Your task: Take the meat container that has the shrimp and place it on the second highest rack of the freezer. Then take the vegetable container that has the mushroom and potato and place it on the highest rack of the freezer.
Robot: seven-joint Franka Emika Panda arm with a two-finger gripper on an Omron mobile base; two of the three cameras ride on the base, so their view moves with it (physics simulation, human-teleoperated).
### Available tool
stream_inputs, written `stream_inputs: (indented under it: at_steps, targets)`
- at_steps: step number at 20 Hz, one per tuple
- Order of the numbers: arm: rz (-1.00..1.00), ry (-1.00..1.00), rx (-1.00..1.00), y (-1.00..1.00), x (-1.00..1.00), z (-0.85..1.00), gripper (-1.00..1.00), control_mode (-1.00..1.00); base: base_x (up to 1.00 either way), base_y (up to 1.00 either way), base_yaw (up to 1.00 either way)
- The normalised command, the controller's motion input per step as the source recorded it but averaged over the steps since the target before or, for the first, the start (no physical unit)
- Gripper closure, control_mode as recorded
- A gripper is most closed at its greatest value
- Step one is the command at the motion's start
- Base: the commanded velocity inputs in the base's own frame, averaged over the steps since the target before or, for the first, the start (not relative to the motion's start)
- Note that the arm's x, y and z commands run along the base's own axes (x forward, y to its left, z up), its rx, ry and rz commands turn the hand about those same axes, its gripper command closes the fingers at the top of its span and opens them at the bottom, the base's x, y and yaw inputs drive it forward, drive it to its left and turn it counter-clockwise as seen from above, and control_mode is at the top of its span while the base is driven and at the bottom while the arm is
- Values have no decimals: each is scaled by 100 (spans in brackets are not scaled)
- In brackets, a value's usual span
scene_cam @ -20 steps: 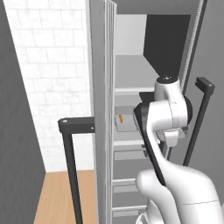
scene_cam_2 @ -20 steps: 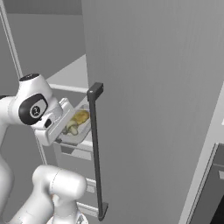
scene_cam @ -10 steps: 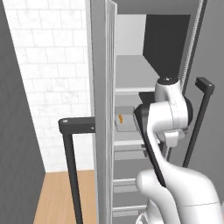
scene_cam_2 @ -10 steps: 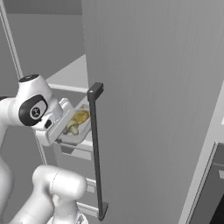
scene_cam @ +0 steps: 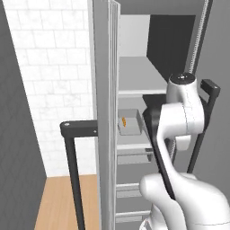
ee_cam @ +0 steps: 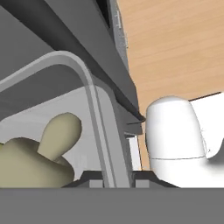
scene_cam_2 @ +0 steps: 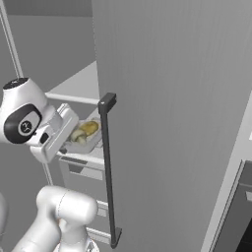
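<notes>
My gripper (ee_cam: 117, 181) is shut on the rim of the vegetable container (scene_cam_2: 87, 139), a shallow grey tray, with one dark fingertip on each side of its wall (ee_cam: 105, 144). A pale mushroom (ee_cam: 52, 144) lies inside it beside a yellow-brown potato (scene_cam_2: 89, 128). The tray is level in front of the open freezer (scene_cam_2: 162, 98), just below the highest rack (scene_cam: 137, 78). The meat container (scene_cam: 129, 126) with its orange shrimp (scene_cam: 122, 122) sits on the second highest rack (scene_cam: 133, 146). In the left base view my arm hides the vegetable container.
The freezer's grey door with its long dark bar handle (scene_cam_2: 109, 167) stands close on the right of the held tray. Another door edge (scene_cam: 105, 112) with a dark handle (scene_cam: 73, 170) stands left. Grey drawers (scene_cam: 134, 157) lie below the shelves. A black oven front (scene_cam_2: 236, 211) is far right.
</notes>
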Motion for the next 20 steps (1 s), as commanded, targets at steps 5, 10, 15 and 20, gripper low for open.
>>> stream_inputs:
  at_steps: [5,10,15,20]
  targets:
    - [0,-12,0,0,-12,47,100,-100,0,0,0]
    - [2,-19,0,5,-23,32,100,-100,0,0,0]
    - [8,-25,0,21,4,28,100,-100,0,0,0]
    - [8,-21,2,18,31,26,100,-100,0,0,0]
